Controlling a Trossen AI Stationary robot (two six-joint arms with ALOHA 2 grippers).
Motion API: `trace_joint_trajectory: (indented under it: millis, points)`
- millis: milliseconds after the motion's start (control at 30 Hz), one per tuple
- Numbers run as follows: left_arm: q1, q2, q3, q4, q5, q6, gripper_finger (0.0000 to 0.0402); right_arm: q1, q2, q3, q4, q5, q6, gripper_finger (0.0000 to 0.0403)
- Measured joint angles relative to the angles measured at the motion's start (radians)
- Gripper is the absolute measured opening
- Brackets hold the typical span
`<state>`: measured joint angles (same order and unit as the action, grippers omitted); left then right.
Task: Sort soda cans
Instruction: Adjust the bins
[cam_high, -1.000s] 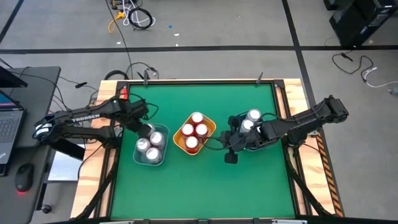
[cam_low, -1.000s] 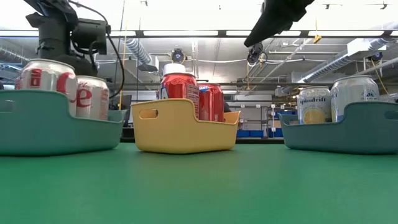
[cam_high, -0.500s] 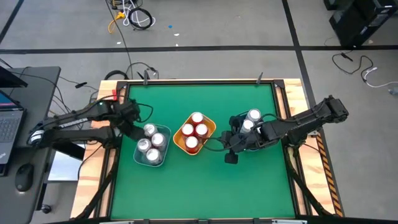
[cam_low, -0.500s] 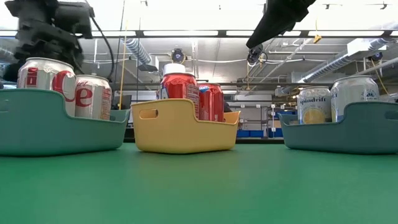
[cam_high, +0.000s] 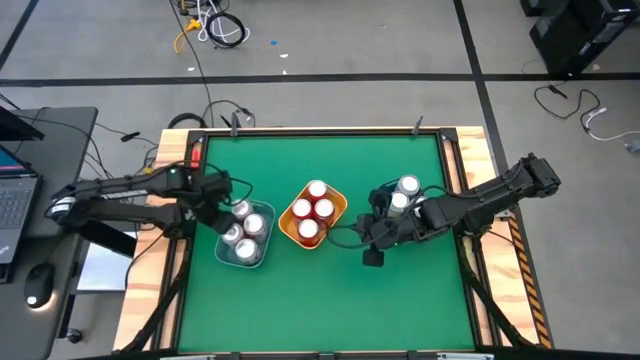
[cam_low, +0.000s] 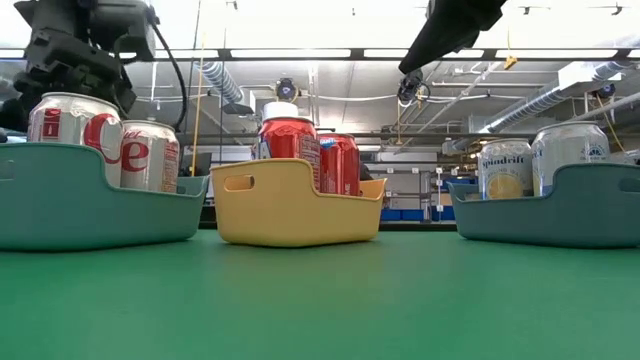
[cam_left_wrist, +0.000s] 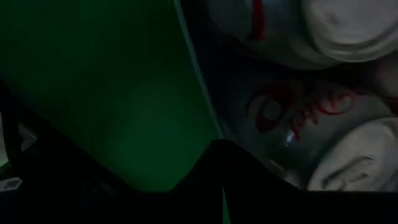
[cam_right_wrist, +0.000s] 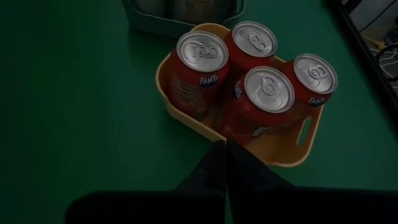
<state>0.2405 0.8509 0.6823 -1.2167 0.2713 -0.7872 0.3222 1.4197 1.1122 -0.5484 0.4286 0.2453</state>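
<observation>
Cans sit sorted into three bins across the green surface (cam_high: 320, 300). Toward the left edge, a blue-grey bin (cam_high: 228, 257) holds silver Diet Coke cans (cam_high: 245, 247), and the left gripper (cam_high: 218, 212) hangs just at that bin's far left corner, its fingers pressed together on nothing; from its wrist you see the red lettering of one can right up close. In the middle stands the yellow bin (cam_high: 283, 226) with four red Fanta cans (cam_right_wrist: 268, 90), silver tops up, packed close together. To its right the right gripper (cam_high: 372, 256) hovers above bare green between the yellow bin and the third bin, fingers (cam_right_wrist: 219, 163) shut tight with nothing between them, pointing back at the Fantas. Near the right edge, partly under that arm, another blue-grey bin (cam_low: 560, 215) carries pale Spindrift cans (cam_low: 505, 167), standing upright.
</observation>
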Motion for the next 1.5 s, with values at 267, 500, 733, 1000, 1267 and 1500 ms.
trace_joint_trajectory:
  millis: [267,500,733,1000,1267,1500]
  points:
    - [-0.047,0.085,0.001,0.003,-0.006,-0.014,0.0000,0.000,0.000,0.000,-0.020,0.001,0.015,0.0000]
    - [-0.089,0.084,0.000,0.098,-0.002,-0.063,0.0000,0.005,0.000,0.000,-0.025,0.001,0.015,0.0000]
    - [-0.097,0.089,-0.001,0.223,-0.014,-0.067,0.0000,0.019,0.002,0.000,0.028,0.000,0.041,0.0000]
    - [-0.097,0.105,-0.001,0.284,-0.042,-0.048,0.0000,0.019,0.103,0.000,0.313,-0.108,0.070,0.0000]
    - [-0.097,0.035,0.022,0.306,-0.071,0.027,0.0000,0.023,0.277,0.000,0.496,-0.135,0.094,0.0045]
    - [-0.097,-0.081,0.105,0.291,-0.169,0.079,0.0000,0.023,0.378,0.000,0.548,-0.090,0.096,0.0112]
